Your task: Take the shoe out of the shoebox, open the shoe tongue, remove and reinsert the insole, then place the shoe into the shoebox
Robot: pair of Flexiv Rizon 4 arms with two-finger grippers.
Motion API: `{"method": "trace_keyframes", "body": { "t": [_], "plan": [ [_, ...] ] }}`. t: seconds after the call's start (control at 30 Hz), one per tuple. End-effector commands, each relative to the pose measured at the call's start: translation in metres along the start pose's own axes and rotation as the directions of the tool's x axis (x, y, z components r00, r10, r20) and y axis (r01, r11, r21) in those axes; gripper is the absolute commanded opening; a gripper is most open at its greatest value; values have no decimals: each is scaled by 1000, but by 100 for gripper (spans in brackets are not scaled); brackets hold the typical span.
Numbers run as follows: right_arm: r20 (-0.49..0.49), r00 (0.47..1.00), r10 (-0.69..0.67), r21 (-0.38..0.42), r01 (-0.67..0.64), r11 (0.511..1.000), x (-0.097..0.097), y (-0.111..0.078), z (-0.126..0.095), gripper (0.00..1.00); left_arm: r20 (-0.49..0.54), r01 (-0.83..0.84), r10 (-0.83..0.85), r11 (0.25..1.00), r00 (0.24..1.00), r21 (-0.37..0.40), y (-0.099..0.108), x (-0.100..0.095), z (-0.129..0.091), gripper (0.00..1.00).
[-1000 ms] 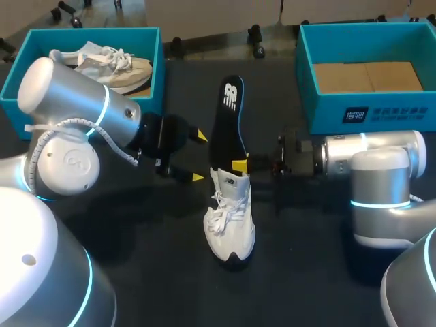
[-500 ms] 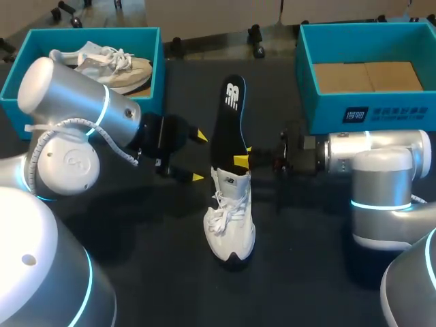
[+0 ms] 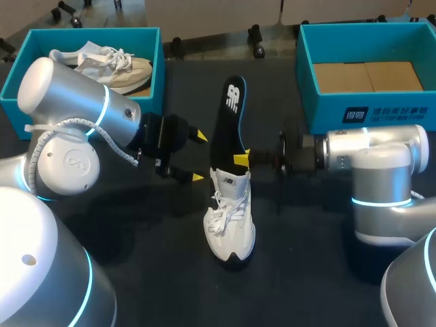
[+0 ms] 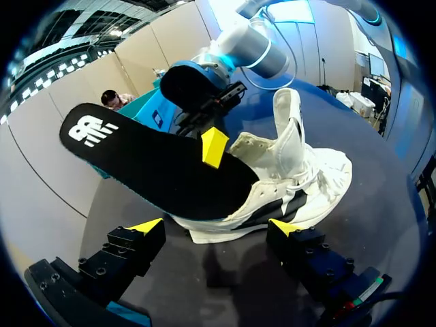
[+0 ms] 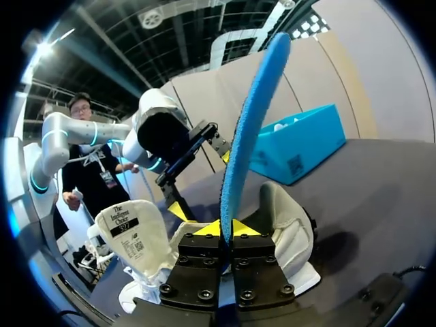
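A white shoe (image 3: 230,225) stands on the dark table, toe toward me, its tongue (image 5: 139,238) pulled forward. A black insole (image 3: 228,119) with a blue underside (image 5: 248,129) sticks up out of the shoe's opening. My right gripper (image 3: 242,158) comes in from the right and is shut on the insole's lower edge (image 5: 225,230), just above the heel. Left of the shoe my left gripper (image 3: 199,157) stands open; in its own view (image 4: 214,226) the shoe (image 4: 300,170) and insole (image 4: 150,163) lie ahead of the spread fingers, untouched.
A teal shoebox (image 3: 158,68) at the back left holds a second, beige shoe (image 3: 102,65). Another teal box (image 3: 381,112) at the back right has cardboard in its bottom. Bare tabletop lies in front of the shoe.
My right gripper's fingers have closed on the insole's edge. The left arm, shoe and insole have stayed where they were.
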State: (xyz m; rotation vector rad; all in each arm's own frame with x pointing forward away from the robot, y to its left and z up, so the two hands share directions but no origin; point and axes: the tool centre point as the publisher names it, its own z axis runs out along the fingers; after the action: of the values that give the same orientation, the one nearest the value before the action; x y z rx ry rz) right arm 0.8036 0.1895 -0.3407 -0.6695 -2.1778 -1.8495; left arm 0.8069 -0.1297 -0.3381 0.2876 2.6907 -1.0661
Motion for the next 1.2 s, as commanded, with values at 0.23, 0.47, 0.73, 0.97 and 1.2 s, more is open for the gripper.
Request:
{"method": "trace_keyframes", "body": {
  "t": [0.23,0.47,0.73,0.97,1.2],
  "plan": [
    [-1,999,47,15,-47,999,13,-20,0,0,-1,0,0,1000,1000,-6,-1,0,1,100],
    [18,999,42,20,-43,999,14,-11,0,0,-1,0,0,1000,1000,-6,-1,0,1,100],
    [28,999,16,24,-17,1000,5,2,4,20,-1,0,0,1000,1000,-6,-1,0,1,100],
    [41,999,1,22,-2,1000,3,8,5,24,-1,0,0,1000,1000,-6,-1,0,1,100],
    [16,1000,13,9,-13,1000,-3,10,10,25,-1,0,0,1000,1000,-6,-1,0,1,100]
  ]
}}
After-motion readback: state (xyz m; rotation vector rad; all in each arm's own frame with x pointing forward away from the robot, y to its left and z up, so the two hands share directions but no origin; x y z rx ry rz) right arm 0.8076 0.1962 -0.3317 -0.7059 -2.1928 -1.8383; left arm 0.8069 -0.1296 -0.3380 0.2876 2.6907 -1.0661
